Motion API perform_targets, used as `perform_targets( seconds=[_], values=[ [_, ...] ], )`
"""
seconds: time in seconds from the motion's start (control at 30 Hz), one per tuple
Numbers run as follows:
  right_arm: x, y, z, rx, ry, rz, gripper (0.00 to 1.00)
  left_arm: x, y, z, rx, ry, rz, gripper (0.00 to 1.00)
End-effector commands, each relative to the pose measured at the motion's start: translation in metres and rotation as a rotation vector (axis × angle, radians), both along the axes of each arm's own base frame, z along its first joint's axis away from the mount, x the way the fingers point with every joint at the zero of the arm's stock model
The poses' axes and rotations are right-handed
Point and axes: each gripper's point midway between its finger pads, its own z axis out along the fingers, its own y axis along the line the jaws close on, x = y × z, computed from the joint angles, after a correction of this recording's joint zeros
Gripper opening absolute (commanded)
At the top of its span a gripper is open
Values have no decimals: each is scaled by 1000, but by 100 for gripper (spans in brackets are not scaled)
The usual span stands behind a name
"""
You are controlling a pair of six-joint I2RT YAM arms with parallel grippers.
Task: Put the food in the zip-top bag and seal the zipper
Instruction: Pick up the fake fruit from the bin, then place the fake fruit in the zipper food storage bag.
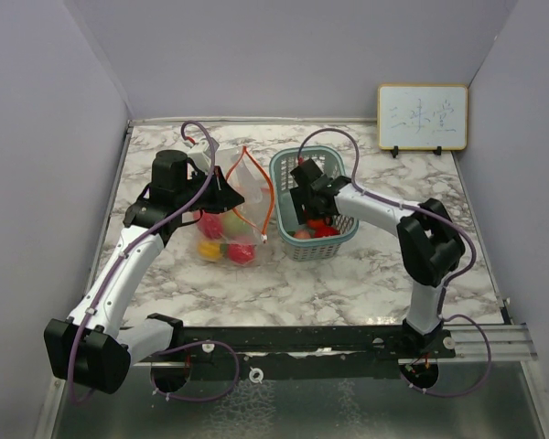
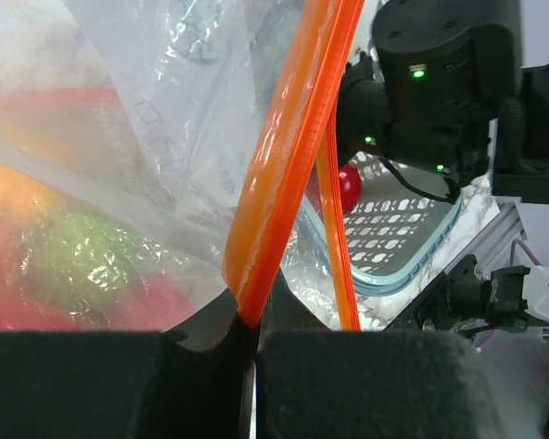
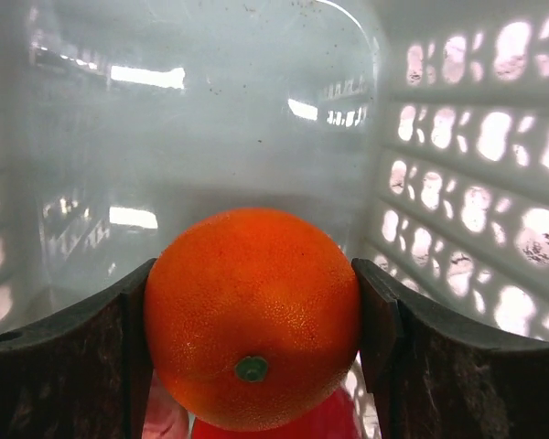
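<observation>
Holds red, yellow and green food (image 1: 224,229) already, heaped at the near end of the clear zip-top bag (image 1: 247,206), left of centre on the marble table (image 1: 348,283). Along the bag's mouth, lifted off the table, the zipper (image 2: 288,165), running down into the left gripper (image 2: 253,361). Jaws there pressed together, pinching that orange strip. Reaches forward from the left base, elbow low, wrist turned in toward the bag from the left side.

Just right of the bag, the teal basket (image 1: 288,163), with the right gripper (image 1: 302,212) dipped inside. Grips an orange fruit (image 3: 253,315) there, jaws wide, both pads (image 3: 82,366) against its sides. Beneath it, something red (image 3: 325,422). Rises from the right base to a high elbow, forearm sloping down and leftward into the basket. Against the back wall, a whiteboard (image 1: 422,116).
</observation>
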Motion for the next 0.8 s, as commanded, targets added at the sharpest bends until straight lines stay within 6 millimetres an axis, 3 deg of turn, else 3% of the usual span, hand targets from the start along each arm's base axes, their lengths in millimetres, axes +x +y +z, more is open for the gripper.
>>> perform_targets(
  seconds=[0.0,0.07,0.13,0.2,0.3,0.4,0.5,0.77],
  values=[
    [3,15,57,108,-84,47,5,-2,0,7,-7,-35,-6,0],
    [5,24,89,189,-147,81,2,-1,0,6,-8,-33,-5,0],
    [1,38,133,312,-229,155,2,-1,0,5,-9,-30,-5,0],
    [-15,61,180,474,-307,319,1,-1,0,4,-11,-28,-3,0],
    [-59,95,244,746,-366,576,1,-1,1,3,-10,-23,1,0],
    [-103,119,289,950,-385,794,1,-1,0,4,-17,-22,2,0],
    [-119,137,308,1079,-370,897,1,-2,-2,5,-28,-18,-3,0],
    [-83,177,286,1145,-318,889,2,-14,-8,25,-88,-27,-40,0]
  ],
)
